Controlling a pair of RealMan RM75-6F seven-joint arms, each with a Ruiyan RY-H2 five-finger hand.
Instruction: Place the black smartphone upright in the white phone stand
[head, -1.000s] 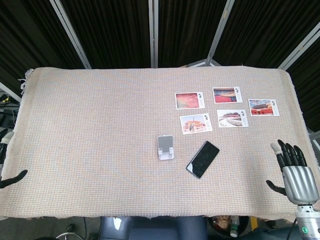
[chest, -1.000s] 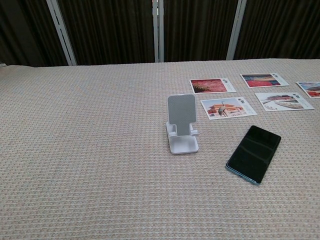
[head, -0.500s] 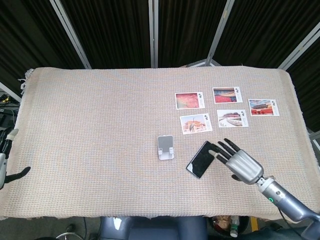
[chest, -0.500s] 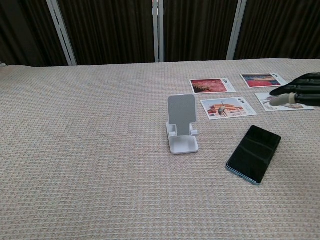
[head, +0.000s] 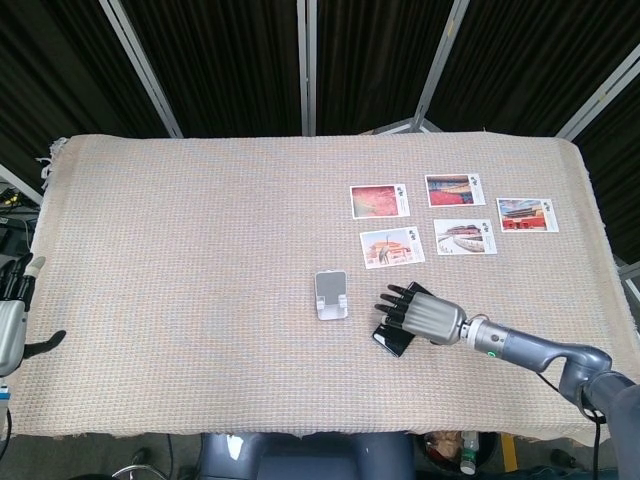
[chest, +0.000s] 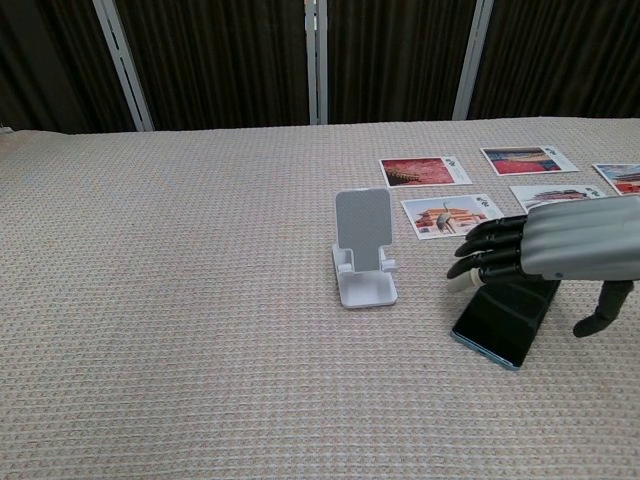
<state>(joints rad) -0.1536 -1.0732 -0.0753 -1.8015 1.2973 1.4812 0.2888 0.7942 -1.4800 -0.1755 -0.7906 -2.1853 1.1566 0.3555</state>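
Note:
The black smartphone (chest: 503, 318) lies flat on the woven cloth, right of the white phone stand (chest: 364, 249); only its two ends show (head: 390, 340) in the head view. My right hand (chest: 545, 253) is down at table level, palm down over the phone's far half, fingers apart and pointing left toward the stand, thumb hanging down at the right. It holds nothing. From the head view the right hand (head: 420, 311) covers most of the phone beside the stand (head: 331, 294). My left hand (head: 14, 318) sits at the table's left edge, off the cloth, fingers spread and empty.
Several picture postcards (head: 380, 200) lie at the back right of the cloth, the nearest one (chest: 449, 216) just behind my right hand. The cloth-covered table (head: 180, 240) stretches wide to the left of the stand.
My right hand has swept left from the table's right edge to over the phone, now covering its far half. The left hand sank slightly at the left edge. Phone and stand have not moved.

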